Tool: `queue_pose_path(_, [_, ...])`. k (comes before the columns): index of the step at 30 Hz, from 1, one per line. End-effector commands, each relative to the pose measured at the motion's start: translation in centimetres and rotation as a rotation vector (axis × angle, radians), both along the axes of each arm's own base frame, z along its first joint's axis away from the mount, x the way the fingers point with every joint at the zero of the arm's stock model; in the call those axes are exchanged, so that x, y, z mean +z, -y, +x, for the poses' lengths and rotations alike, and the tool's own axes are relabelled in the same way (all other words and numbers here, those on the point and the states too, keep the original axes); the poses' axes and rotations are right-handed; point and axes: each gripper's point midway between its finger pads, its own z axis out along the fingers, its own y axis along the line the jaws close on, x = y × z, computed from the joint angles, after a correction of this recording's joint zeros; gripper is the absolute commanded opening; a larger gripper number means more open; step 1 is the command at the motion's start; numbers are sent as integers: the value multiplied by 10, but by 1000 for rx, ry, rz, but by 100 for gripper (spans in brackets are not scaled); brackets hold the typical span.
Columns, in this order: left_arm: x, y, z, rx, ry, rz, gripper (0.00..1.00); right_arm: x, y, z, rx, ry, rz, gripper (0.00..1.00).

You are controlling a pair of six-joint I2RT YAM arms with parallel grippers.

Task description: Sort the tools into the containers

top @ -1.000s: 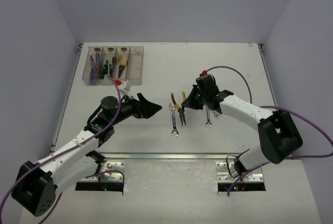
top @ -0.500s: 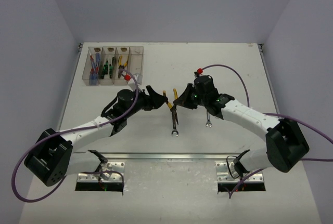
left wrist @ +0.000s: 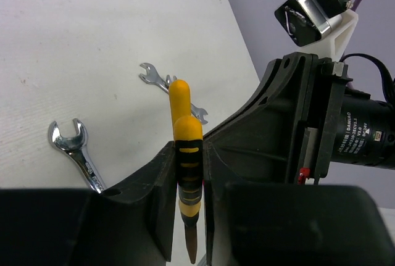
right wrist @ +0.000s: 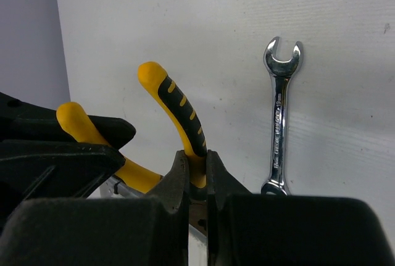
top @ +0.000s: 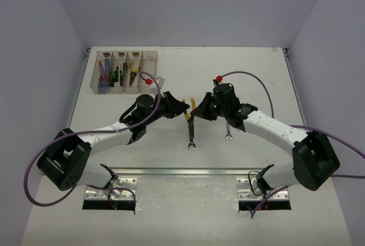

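Note:
Yellow-and-black pliers (top: 193,103) hang over the middle of the table, with both grippers on them. My left gripper (top: 183,109) comes in from the left and is shut on one handle (left wrist: 187,167). My right gripper (top: 198,113) comes in from the right, shut on the other handle (right wrist: 185,118) near the pivot. In the left wrist view the gripper (left wrist: 188,152) clamps the striped grip, nose pointing down. The right wrist view shows the gripper (right wrist: 196,158) pinching the curved handle. The containers (top: 126,73) stand at the back left with screwdrivers and pliers in them.
One silver wrench (top: 192,136) lies on the table just below the pliers, and another wrench (top: 228,130) lies under the right arm. Both show in the left wrist view, the nearer wrench (left wrist: 75,152) and the farther one (left wrist: 162,83).
My left arm swung right toward the centre and its jaws closed on a pliers handle. The right gripper carried the pliers slightly left and still grips them.

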Motion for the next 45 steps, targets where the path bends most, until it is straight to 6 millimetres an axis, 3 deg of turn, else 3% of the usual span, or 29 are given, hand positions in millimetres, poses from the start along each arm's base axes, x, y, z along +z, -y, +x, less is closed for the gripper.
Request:
queue_pose_path(1, [33,9,11,-12,85,-8,0,47,-6,9,19,143,106,20])
queue_pose_path(3, [41,1,26,14,121,73,0,39,10,8,10,131,64,66])
queue_pose_path(4, [45,-4,33,25,138,107,0,34,18,7,8,129,31,78])
queue_pose_path(6, [55,-29,59,88,156,183,0,27,45,11,-45,133,-28,86])
queue_pose_path(11, [84,-109,124,293,142,273,0,25,109,8,-174,175,-82,90])
queue_pose_path(14, [107,-165,168,466,140,350,0,29,132,5,-204,208,-134,90])
queue_pose_path(18, [98,-240,231,657,67,441,0,26,137,-1,-159,229,-172,90])
queue_pose_path(21, [86,-254,286,570,57,425,0,23,137,-4,-111,233,-201,90])
queue_pose_path(22, [78,-276,300,565,38,422,0,22,137,-6,-85,239,-220,90])
queue_pose_path(23, [70,-281,316,522,20,423,0,21,136,-8,-61,243,-224,91])
queue_pose_path(26, [58,-304,341,488,38,491,0,17,132,-14,18,249,-242,91])
queue_pose_path(33, [26,-299,342,391,52,533,0,12,120,-21,97,221,-204,91])
queue_pose_path(42, [-37,-318,327,447,-87,678,0,8,120,-26,98,221,-199,91])
queue_pose_path(43, [-42,-320,326,460,-105,694,1,9,122,-25,90,229,-205,91])
queue_pose_path(45, [-41,-326,322,517,-138,717,22,9,124,-25,82,236,-213,91])
